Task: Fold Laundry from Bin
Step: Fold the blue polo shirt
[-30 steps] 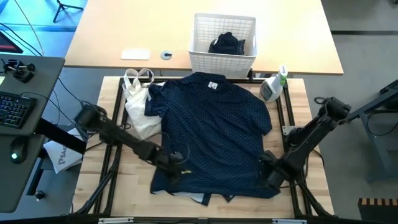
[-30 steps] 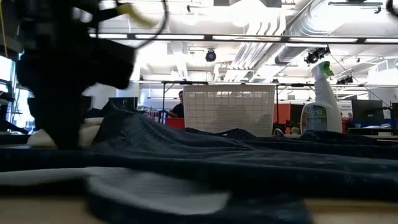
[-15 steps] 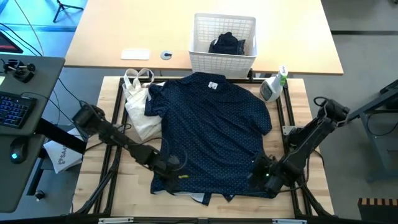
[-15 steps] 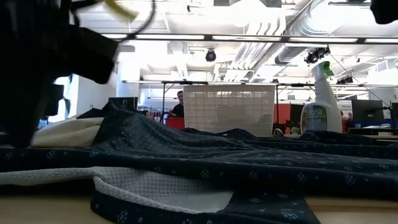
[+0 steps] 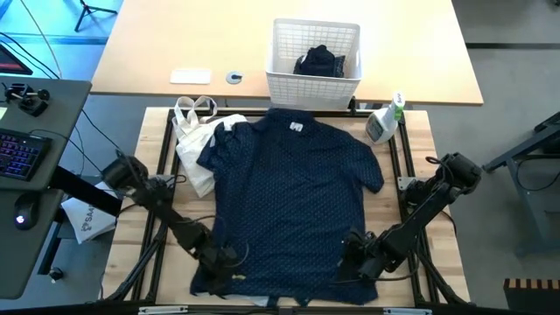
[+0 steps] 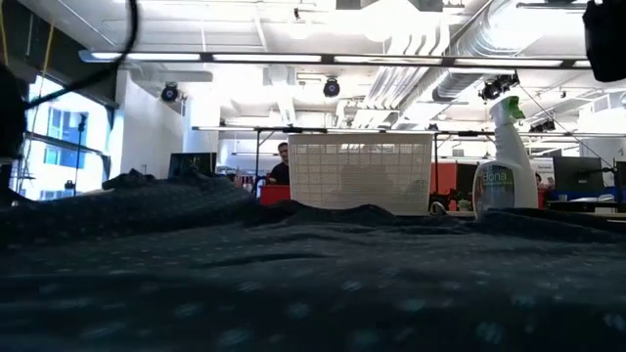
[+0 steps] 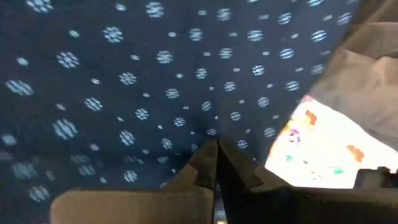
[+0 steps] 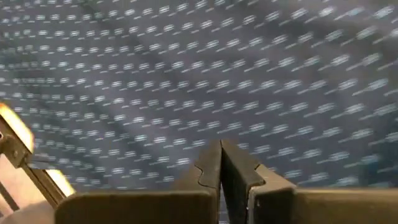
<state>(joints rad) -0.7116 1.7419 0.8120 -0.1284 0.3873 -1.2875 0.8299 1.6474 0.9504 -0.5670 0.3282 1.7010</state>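
Pinching the near hem of the navy dotted shirt point(image 5: 293, 201), the left end effector point(image 5: 213, 268) is clamping shut on its corner, while the right end effector is shut over the shirt's lower right part; the shirt is lying spread on the surface point(image 5: 420, 175), just in front of the bin point(image 5: 315, 83).

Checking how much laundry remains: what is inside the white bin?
In the bin, the high view shows one crumpled dark navy garment against the near side, with bare white floor beside it. Anything beneath that garment is covered and cannot be seen.
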